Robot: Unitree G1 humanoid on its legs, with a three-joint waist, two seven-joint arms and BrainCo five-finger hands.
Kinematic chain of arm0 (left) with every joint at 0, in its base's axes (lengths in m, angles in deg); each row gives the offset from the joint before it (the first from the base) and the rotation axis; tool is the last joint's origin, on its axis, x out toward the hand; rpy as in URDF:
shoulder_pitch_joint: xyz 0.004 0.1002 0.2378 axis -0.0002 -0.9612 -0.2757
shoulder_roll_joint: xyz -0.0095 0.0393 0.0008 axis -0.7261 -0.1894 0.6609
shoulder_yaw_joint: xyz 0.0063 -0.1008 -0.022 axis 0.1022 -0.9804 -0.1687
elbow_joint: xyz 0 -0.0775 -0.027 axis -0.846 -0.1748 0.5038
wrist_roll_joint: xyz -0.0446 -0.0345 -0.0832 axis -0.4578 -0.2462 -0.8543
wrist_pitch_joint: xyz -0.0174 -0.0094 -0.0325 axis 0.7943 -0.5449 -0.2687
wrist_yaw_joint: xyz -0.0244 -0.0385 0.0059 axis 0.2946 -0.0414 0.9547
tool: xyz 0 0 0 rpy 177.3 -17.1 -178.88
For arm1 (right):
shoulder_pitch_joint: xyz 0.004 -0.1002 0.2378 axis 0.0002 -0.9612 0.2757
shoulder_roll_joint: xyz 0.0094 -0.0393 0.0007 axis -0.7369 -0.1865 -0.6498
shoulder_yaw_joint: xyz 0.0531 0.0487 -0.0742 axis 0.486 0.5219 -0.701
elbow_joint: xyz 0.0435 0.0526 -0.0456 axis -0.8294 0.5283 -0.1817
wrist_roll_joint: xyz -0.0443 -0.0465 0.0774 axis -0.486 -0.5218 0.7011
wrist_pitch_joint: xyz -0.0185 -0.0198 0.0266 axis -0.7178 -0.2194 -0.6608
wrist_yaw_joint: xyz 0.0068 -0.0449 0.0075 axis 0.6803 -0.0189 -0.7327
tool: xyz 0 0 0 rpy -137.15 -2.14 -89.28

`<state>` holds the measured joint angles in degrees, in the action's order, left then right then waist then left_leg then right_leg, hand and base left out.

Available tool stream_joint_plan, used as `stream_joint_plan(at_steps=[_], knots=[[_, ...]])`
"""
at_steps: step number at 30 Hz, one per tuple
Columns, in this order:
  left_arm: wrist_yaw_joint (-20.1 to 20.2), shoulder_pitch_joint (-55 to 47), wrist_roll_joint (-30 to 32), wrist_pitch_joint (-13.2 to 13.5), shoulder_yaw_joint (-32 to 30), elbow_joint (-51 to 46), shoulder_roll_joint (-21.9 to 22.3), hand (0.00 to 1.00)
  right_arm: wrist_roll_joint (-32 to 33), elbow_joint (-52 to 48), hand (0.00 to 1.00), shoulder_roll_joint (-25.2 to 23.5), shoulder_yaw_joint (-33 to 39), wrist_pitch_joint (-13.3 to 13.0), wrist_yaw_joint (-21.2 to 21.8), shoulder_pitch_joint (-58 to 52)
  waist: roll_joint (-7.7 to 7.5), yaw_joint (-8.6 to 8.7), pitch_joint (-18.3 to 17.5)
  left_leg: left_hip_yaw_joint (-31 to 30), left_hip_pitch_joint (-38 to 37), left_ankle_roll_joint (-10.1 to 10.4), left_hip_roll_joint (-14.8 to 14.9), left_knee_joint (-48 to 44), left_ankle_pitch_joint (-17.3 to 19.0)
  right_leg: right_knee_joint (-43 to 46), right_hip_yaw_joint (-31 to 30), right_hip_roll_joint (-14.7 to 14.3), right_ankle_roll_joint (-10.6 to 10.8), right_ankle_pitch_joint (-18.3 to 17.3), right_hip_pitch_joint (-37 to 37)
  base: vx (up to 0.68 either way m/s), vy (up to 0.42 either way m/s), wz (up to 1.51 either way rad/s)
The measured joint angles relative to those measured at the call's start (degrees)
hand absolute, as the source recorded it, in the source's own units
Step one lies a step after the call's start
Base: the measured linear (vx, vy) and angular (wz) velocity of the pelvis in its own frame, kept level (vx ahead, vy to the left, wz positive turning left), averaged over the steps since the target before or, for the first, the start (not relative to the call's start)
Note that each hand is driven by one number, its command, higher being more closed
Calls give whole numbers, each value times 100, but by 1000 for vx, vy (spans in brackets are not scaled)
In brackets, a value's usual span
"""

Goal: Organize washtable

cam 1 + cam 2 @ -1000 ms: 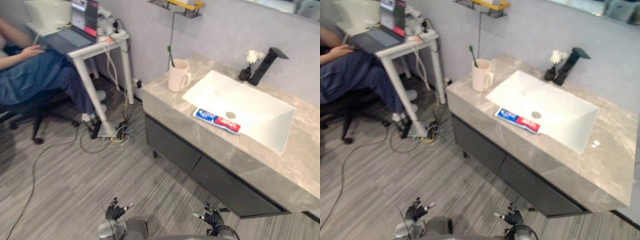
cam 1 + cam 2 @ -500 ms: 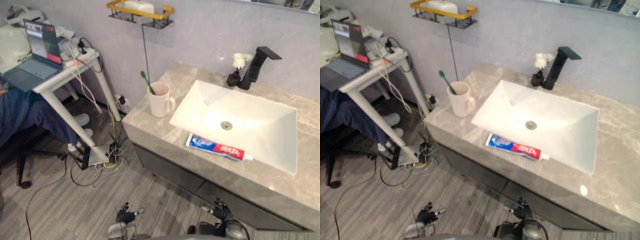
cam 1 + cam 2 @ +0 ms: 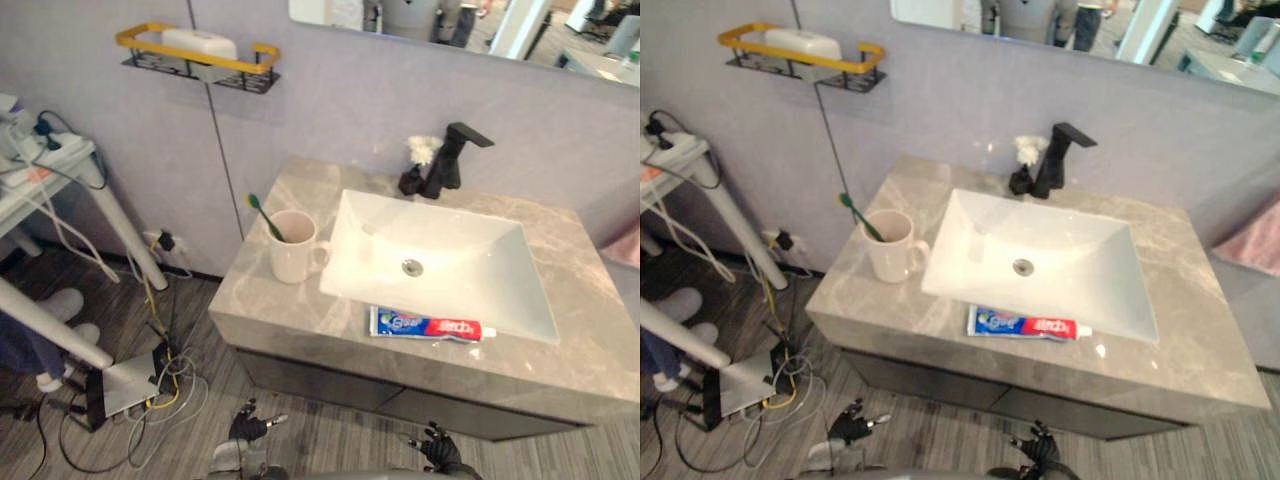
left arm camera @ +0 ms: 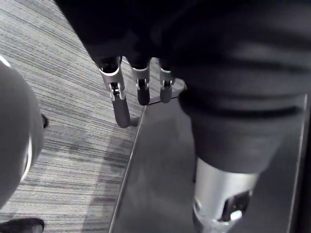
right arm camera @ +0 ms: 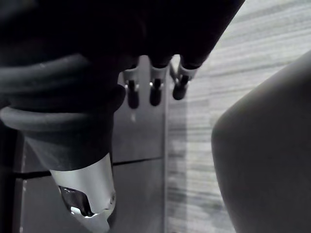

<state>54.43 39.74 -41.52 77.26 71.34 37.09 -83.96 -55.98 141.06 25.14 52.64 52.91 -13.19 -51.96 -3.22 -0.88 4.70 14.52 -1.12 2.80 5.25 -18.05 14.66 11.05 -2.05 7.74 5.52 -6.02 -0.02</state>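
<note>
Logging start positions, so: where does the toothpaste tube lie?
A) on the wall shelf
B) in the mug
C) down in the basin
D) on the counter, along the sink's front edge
D: the toothpaste tube lies flat on the counter before the sink.

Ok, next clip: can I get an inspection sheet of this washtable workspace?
Surface: grey countertop with a white sink basin set in.
Job's things: toothpaste tube flat on the counter before the basin; green toothbrush in a cream mug left of it.
Clutter: nothing seen.
Hands: left hand and right hand low above the floor, open, empty.
Cables: loose cables tangled on the floor by the white side table.
Surroundings: black faucet, flower vase, wall shelf, mirror.
</note>
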Motion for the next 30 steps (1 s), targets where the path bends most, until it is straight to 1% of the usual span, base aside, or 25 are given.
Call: stream_joint_plan(at_steps=[3,4,6,7,10,12,15,17,18,24,26,27,28,30], knots=[[0,14,-5,0,0,48,7,0,0,19,0,14,-4,-2,3,5,11,0,3,144,-75,-35,-29,98,-21,-59,-34,29,5,8,17,-39,29,-37],[-2,28,-11,-1,-9,116,7,0,1,59,0,24,-4,-6,0,22,32,0,2,271,-167,-69,-26,215,-44,-140,-63,17,9,24,15,-72,-24,-32],[-2,29,-13,-7,-9,123,30,0,2,103,0,52,-8,-30,0,28,74,7,-8,297,-222,-68,-17,294,-65,-261,-57,1,55,51,12,-79,-40,-28],[-1,21,-13,-9,-9,134,59,0,4,154,0,88,-12,-34,0,45,110,6,-32,303,-290,-53,-28,429,-133,-341,-13,0,76,63,-18,-63,-40,-9],[-1,23,-13,-8,-9,167,105,0,3,158,0,129,-13,-39,0,48,130,3,-65,289,-457,-36,-52,708,-295,-380,35,-6,88,70,-80,-72,-59,2],[0,13,-12,-5,-6,169,144,0,9,160,0,175,-14,-40,0,49,146,-4,-85,283,-551,-4,-77,974,-465,-440,45,-21,117,110,-81,-87,-65,0],[0,-35,-11,-8,10,169,155,0,49,185,0,206,-12,-40,-2,49,181,-3,-125,284,-583,1,-81,1135,-555,-576,43,-64,91,219,-96,-40,-30,-3],[0,-44,-8,-8,27,171,154,0,54,198,0,219,-6,-42,-8,50,186,-4,-123,282,-641,18,-100,1187,-581,-754,46,-76,97,304,-212,0,0,0],[-2,-240,-14,-18,68,220,-63,0,70,434,0,234,10,-48,-6,119,205,-19,-99,116,-867,-2,-247,1432,-609,-1123,185,13,116,414,-567,0,0,0],[-4,-243,-15,-16,68,234,-63,0,151,454,0,242,8,-53,-6,133,202,-51,-96,64,-852,-3,-255,1442,-612,-1131,233,19,117,414,-580,0,0,4],[-14,-238,-20,7,78,240,-65,0,338,621,0,273,4,-115,-7,180,177,-75,-100,-43,-832,-23,-280,1531,-683,-1155,368,38,117,415,-593,-4,-18,23],[-22,-225,-22,19,94,241,-67,0,373,649,0,285,5,-123,-7,184,152,-107,-88,-66,-831,-26,-287,1555,-702,-1168,388,42,118,416,-598,-8,-35,19],[-32,-188,-23,32,133,246,-68,0,466,683,0,306,6,-141,-7,183,165,-158,-84,-92,-833,-27,-291,1562,-709,-1197,414,45,118,418,-624,-15,-41,18],[-118,-148,-72,84,342,298,-123,0,681,854,0,353,1,-197,-11,246,136,-155,-47,-209,-795,-21,-298,1557,-720,-1295,530,53,122,443,-697,-18,-43,24]])
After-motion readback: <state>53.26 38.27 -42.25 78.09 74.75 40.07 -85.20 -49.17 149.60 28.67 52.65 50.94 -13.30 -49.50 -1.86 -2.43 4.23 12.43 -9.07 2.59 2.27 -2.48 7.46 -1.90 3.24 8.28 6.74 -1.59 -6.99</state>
